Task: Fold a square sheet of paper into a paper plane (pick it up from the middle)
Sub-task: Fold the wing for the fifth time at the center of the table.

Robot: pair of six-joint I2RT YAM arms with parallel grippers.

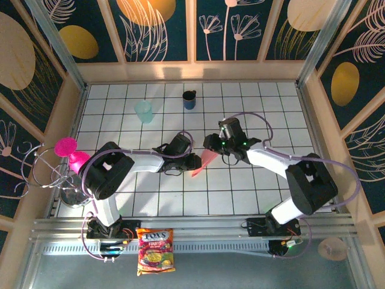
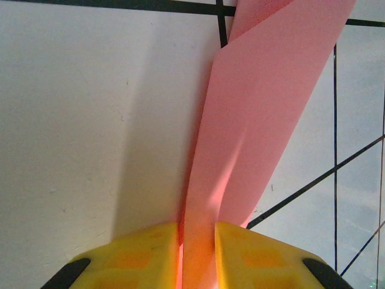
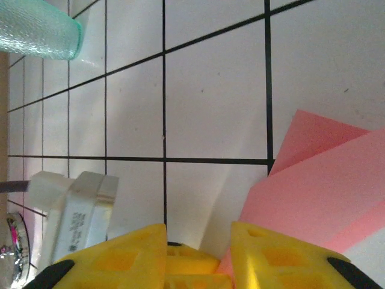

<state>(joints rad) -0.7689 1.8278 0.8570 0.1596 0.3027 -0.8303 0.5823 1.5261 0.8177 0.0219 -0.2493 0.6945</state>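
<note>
Mid-table, the left gripper point(image 2: 197, 235) clamps the folded pink paper point(image 2: 264, 108), whose far end lies beside the parted right gripper point(image 3: 198, 235).

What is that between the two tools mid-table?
A folded pink paper, pinched in the left tool and reaching toward the right tool; the overhead view shows it.

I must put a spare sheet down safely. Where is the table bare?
Bare: far right tiles, right of the dark cup; near tiles between the pink paper and front rail. Crowded: centre around the paper, left edge by the wire rack.
</note>
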